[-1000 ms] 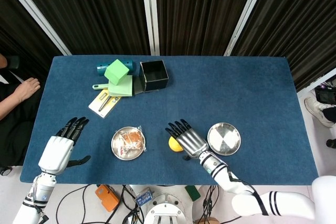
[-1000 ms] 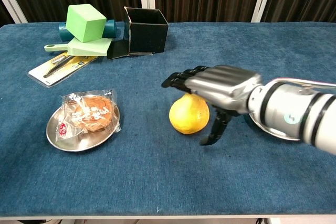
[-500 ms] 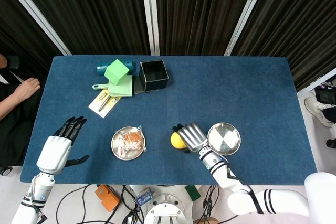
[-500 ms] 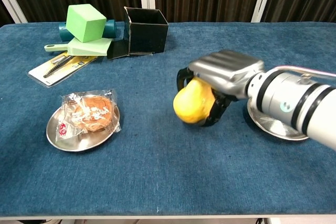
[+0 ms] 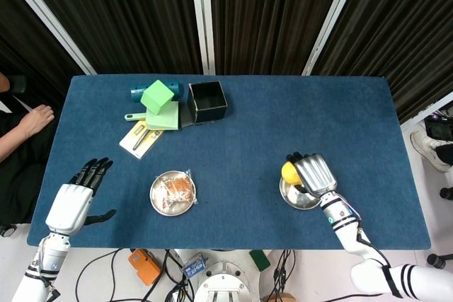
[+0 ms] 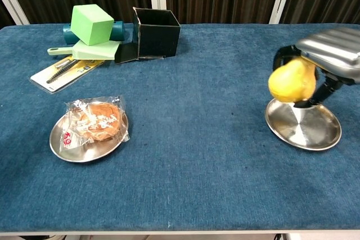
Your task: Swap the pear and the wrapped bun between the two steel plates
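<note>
Right hand (image 5: pixel 313 173), seen from above, has carried the pear (image 5: pixel 289 172) from the cloth to the right steel plate (image 5: pixel 300 196), fingers wrapped round it. Chest-on, it hangs just above that plate; the wrapped bun (image 6: pixel 93 119) keeps the left plate (image 6: pixel 87 140), so the swap looks nearly done.

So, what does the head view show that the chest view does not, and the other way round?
Only the head view shows the left robot hand, open above the cloth, and a person's hand at the table's left edge. Only the chest view shows the gap under the pear: it is above the right steel plate, not resting in it. Both show the right robot hand gripping the pear, the wrapped bun on the left steel plate, the black box and the green block.
</note>
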Action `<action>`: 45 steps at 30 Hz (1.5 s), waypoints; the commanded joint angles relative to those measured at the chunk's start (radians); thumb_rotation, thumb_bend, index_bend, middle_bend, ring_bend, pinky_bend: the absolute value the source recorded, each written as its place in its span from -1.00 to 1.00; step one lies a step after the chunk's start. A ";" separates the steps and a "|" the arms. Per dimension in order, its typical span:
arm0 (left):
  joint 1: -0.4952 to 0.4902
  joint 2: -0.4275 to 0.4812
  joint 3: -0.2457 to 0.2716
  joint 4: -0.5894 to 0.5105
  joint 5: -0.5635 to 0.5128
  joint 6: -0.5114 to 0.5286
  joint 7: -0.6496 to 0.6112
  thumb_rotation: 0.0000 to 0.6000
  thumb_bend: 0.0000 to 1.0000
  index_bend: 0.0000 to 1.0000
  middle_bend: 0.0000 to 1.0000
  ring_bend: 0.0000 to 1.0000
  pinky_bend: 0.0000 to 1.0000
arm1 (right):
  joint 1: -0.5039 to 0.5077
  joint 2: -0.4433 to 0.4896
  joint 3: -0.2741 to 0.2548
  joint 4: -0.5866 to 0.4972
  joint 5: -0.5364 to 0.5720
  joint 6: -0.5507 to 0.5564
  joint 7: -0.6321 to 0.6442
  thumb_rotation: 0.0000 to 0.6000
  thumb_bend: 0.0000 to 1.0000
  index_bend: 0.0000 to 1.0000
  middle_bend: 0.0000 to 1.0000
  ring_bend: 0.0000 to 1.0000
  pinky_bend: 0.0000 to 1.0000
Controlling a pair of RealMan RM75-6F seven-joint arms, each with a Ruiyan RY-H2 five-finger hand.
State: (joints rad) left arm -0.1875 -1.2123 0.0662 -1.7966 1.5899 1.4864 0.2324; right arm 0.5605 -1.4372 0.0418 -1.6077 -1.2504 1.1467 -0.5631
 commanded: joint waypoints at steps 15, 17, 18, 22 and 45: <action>0.013 -0.001 -0.018 0.005 0.008 -0.012 -0.019 1.00 -1.00 -0.88 -0.89 -0.88 -0.37 | -0.032 0.100 -0.087 -0.010 -0.061 -0.109 0.100 1.00 -0.54 -1.00 -0.93 -0.93 -0.46; 0.018 0.005 -0.016 0.006 0.015 -0.005 -0.037 1.00 -1.00 -0.88 -0.89 -0.88 -0.37 | -0.045 0.128 -0.101 -0.039 -0.080 -0.099 0.115 0.98 -0.62 -1.00 -1.00 -1.00 -0.55; 0.022 0.007 -0.014 0.009 0.019 -0.001 -0.049 1.00 -1.00 -0.88 -0.89 -0.88 -0.37 | -0.051 0.139 -0.107 -0.048 -0.092 -0.091 0.120 0.93 -0.65 -1.00 -1.00 -1.00 -0.58; 0.040 0.014 -0.005 0.030 0.039 0.024 -0.108 1.00 -1.00 -0.88 -0.89 -0.88 -0.37 | -0.076 0.178 -0.123 -0.079 -0.138 -0.058 0.148 0.80 -0.74 -1.00 -1.00 -1.00 -0.73; 0.219 -0.015 0.084 0.268 0.164 0.230 -0.249 1.00 -1.00 -0.88 -0.89 -0.93 -0.52 | -0.560 0.257 -0.214 0.142 -0.458 0.669 0.444 0.74 -0.77 -1.00 -1.00 -1.00 -1.00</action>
State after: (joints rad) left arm 0.0208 -1.2169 0.1446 -1.5444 1.7570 1.7149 -0.0034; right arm 0.0053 -1.1809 -0.1725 -1.4689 -1.7033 1.8131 -0.1224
